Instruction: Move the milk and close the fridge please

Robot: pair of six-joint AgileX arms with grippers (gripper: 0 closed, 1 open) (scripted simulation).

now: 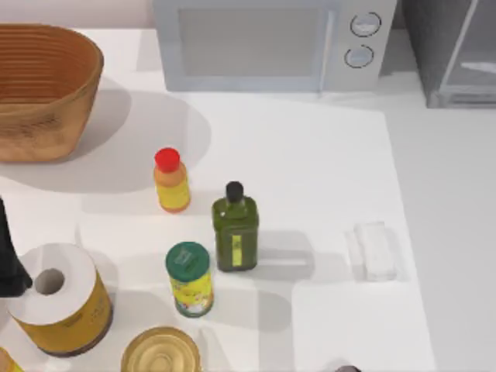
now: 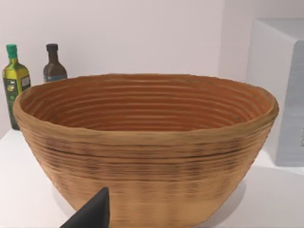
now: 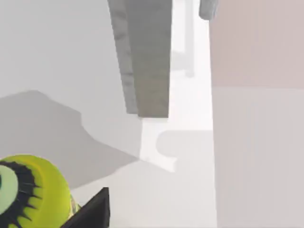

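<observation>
The fridge (image 1: 457,54) is a grey cabinet with a pale panel at the table's far right, only partly in view. A grey slab of the fridge (image 3: 147,57) also rises in the right wrist view, seen edge-on. The milk is out of view. My left arm (image 1: 8,256) is a dark shape at the left edge, beside the yellow roll. In the left wrist view, a dark tip of my left gripper (image 2: 90,213) points at the wicker basket. A sliver of my right arm (image 1: 345,369) peeks in at the front edge; my right gripper (image 3: 92,211) shows one dark tip.
A wicker basket (image 1: 39,89) stands at the far left and a white microwave (image 1: 271,43) at the back. Mid-table are a red-capped bottle (image 1: 170,180), a green bottle (image 1: 235,226) and a green-lidded can (image 1: 189,277). A small white block (image 1: 374,249) lies to the right.
</observation>
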